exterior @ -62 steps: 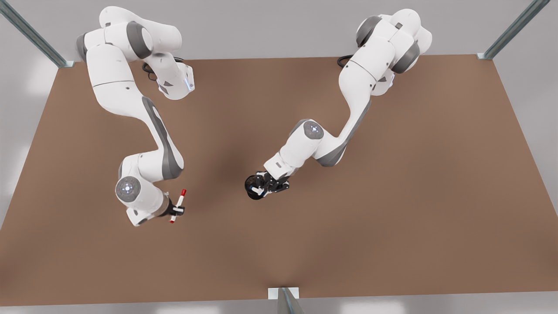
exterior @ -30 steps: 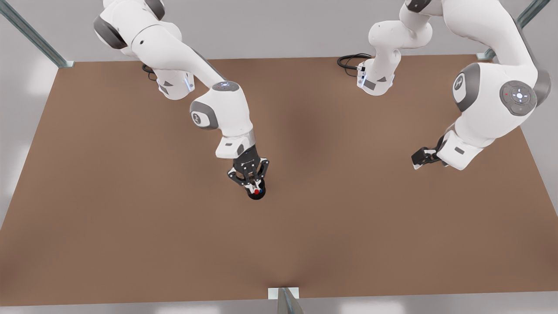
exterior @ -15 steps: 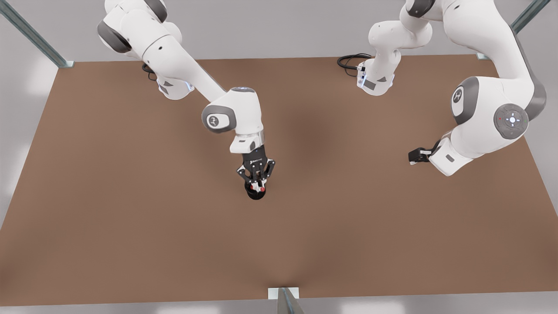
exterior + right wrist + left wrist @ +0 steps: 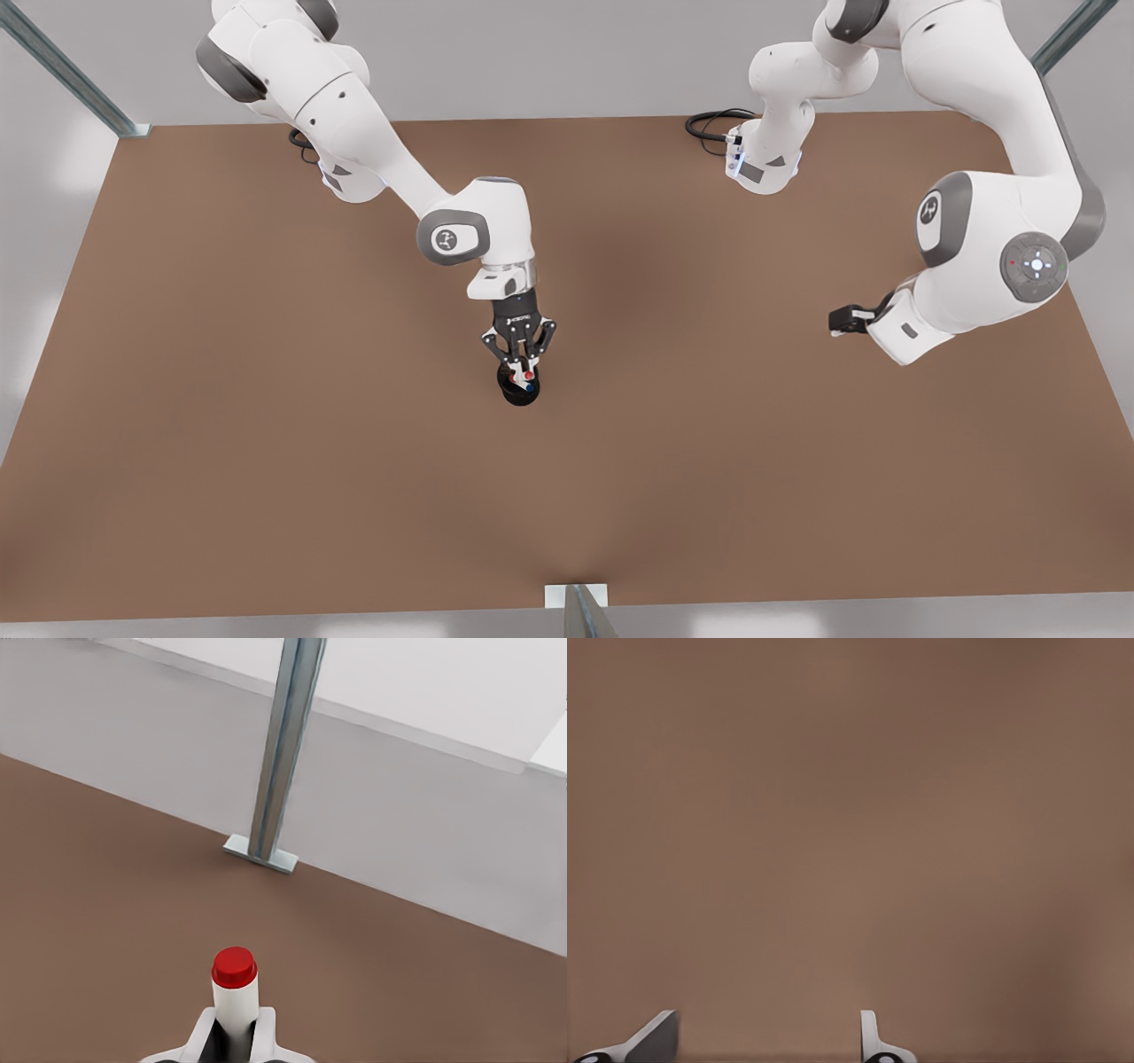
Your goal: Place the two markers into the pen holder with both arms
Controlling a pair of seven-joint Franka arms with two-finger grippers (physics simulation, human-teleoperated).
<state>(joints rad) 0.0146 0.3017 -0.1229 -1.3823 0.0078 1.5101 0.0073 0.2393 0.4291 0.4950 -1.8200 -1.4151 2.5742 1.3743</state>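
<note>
Brown table [image 4: 266, 443] spans the front view, where the right tool [image 4: 523, 368] holds the red marker [image 4: 522, 377] over the pen holder [image 4: 519, 392], beside one blue marker [image 4: 529, 385] already inside; it should lower straight before releasing. Left wrist view: the left tool [image 4: 766, 1041] waits, fingers apart. Right wrist view: fingers clamp the upright red marker [image 4: 235, 988]. Two markers, one holder.
</note>
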